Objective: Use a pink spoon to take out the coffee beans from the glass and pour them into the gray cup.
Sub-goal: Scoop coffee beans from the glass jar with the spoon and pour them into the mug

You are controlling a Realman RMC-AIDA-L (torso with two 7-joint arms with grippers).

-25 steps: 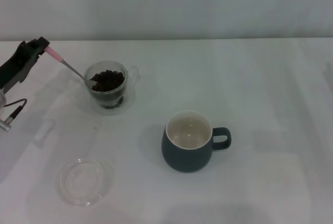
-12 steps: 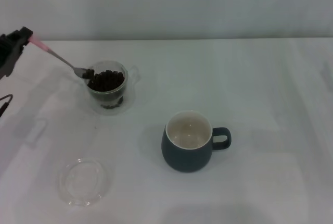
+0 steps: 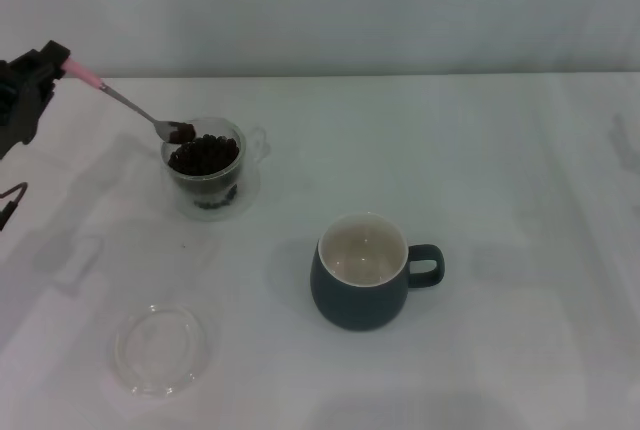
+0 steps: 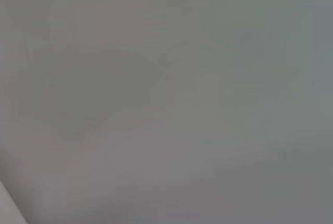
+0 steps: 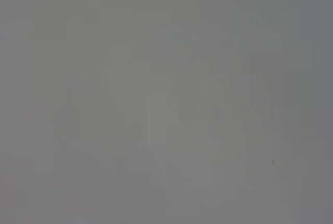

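Note:
In the head view my left gripper [image 3: 55,60] at the far left edge is shut on the pink spoon [image 3: 120,100] by its handle end. The spoon slopes down to the right. Its bowl carries a few coffee beans [image 3: 183,131] and hangs just over the left rim of the glass [image 3: 206,166]. The glass is full of dark coffee beans [image 3: 205,155]. The gray cup [image 3: 365,272] stands nearer and to the right, empty, cream inside, handle pointing right. The right gripper is out of view. Both wrist views show only blank grey.
A flat clear glass dish [image 3: 157,349] lies near the table's front left. The white table [image 3: 500,170] runs back to a pale wall.
My left gripper drew the spoon out of the glass to the left and up, then shifted back right. The spoon bowl now holds beans over the glass rim.

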